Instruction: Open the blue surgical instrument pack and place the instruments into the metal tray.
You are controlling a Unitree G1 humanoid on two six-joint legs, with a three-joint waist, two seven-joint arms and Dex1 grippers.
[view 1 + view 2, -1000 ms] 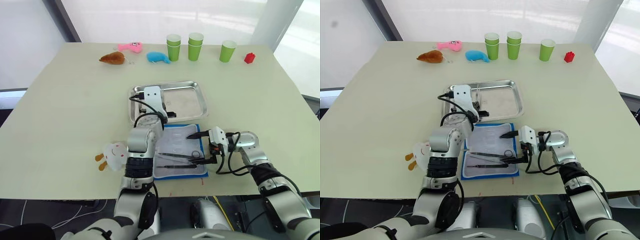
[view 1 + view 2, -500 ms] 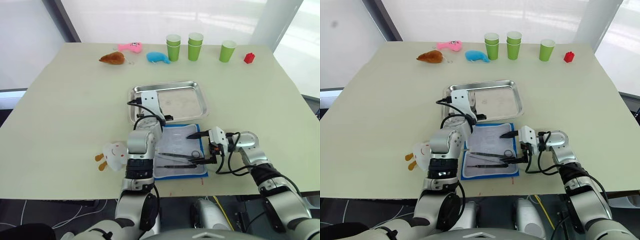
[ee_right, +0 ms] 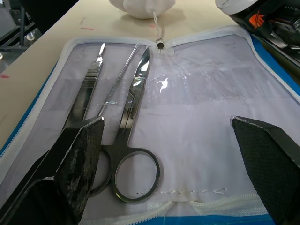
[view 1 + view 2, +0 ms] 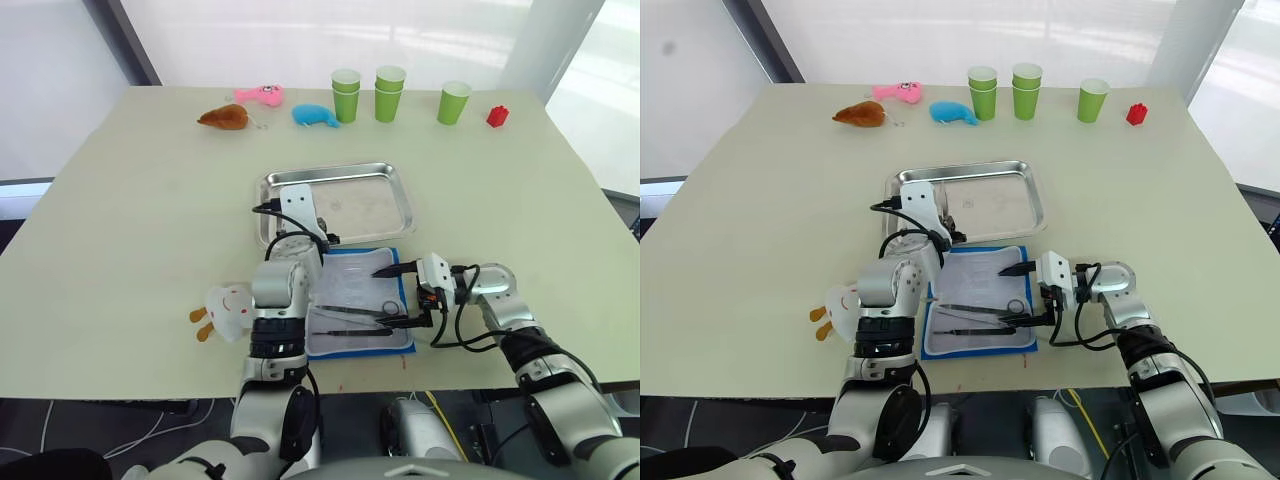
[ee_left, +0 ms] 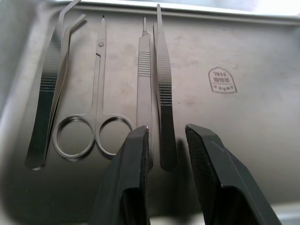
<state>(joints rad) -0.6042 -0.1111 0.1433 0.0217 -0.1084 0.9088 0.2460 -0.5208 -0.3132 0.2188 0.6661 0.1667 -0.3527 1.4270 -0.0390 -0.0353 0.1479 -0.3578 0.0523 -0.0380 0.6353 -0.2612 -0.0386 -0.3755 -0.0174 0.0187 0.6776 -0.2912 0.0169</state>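
Note:
The blue surgical instrument pack (image 4: 405, 262) lies open near the table's front edge, white lining up. Scissors (image 3: 133, 159) and two slim instruments (image 3: 89, 89) still lie in its near half. The metal tray (image 4: 375, 205) stands just beyond it. In the tray lie bent tweezers (image 5: 47, 103), ring-handled scissors (image 5: 96, 117), a thin handle (image 5: 144, 84) and straight tweezers (image 5: 164, 93). My left gripper (image 5: 166, 131) hovers over the tray's near left part, open by a narrow gap and holding nothing. My right gripper (image 3: 166, 124) is wide open at the pack's right edge.
A white plush toy (image 4: 228, 308) lies left of my left arm. Along the far edge are brown (image 4: 225, 117), pink (image 4: 262, 94) and blue (image 4: 316, 115) plush toys, green cups (image 4: 390, 92) and a red block (image 4: 496, 116).
My left gripper has drawn back a little toward the tray's near edge. The right arm and the pack have not moved.

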